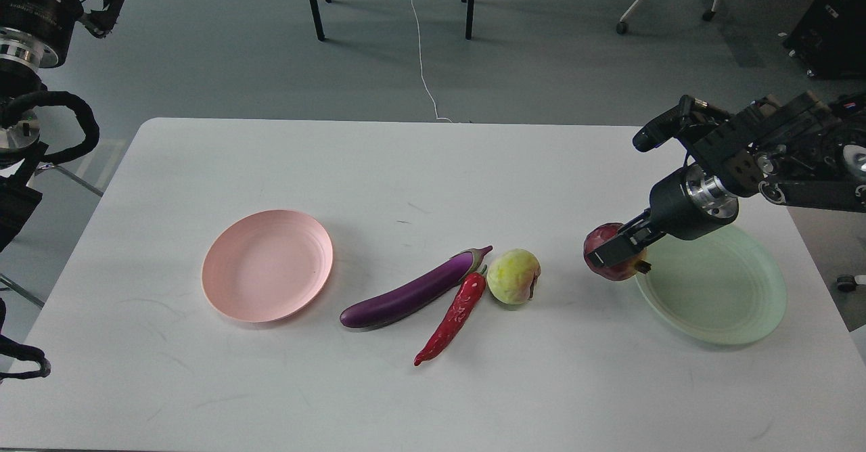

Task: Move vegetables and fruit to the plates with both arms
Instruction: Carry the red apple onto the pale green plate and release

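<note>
Gripping pomegranate (609,257) — green plate's (717,303) edge

A pale pink plate (267,265) and a pale green plate (717,289) lay on the white table (203,384). The eggplant (413,291) was glossy purple, the chili (454,317) red, one fruit (514,276) yellow-green, the pomegranate (604,239) dark red, the right gripper (619,256) black.

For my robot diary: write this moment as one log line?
right hand: shut on pomegranate, beside green plate | pink plate: empty | eggplant, chili, peach: on table
</note>
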### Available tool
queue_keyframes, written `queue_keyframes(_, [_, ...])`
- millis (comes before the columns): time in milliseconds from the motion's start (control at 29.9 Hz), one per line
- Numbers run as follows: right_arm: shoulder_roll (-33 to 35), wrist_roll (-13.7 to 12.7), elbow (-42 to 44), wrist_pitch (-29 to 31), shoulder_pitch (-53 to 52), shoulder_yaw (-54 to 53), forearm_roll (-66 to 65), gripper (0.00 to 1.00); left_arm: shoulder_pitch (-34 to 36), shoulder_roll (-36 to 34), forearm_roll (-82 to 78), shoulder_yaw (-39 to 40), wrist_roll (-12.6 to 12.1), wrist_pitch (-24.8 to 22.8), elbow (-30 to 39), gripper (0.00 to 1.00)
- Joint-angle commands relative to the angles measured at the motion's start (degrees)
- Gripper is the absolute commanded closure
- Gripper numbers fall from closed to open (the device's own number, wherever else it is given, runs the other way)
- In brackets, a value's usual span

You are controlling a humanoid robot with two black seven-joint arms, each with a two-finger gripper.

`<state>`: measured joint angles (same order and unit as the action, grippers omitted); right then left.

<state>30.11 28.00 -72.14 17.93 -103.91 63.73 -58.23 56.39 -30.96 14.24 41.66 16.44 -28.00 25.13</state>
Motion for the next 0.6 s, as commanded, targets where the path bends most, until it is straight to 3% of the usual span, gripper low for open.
queue_keyframes(0, [4.94, 0.0, 0.69, -0.09, 2.91, 0.08, -6.88, 0.34, -0.05, 0.02, -0.09, 0.0, 0.0, 0.0, 0.09, 0.02])
queue_keyframes(134, [6.71, 0.0, 4.19, -0.7, 8.18, 0.17, -10.94, 0.34, -0.05, 0.02, -0.09, -0.09, -0.09, 0.0, 0.09, 0.02])
queue_keyframes(468, [7.24, 0.0, 8.95, -5.8, 13.56, -0.1, -11.03, 0.05, -0.05, -0.06, -0.18, -0.09, -0.09, 0.0, 0.09, 0.02])
queue_keyframes(569, [7.68, 0.0, 9.04, -5.8, 13.12, 0.08, -11.29, 0.03, -0.05, -0.06, -0.18, -0.09, -0.09, 0.0, 0.09, 0.02])
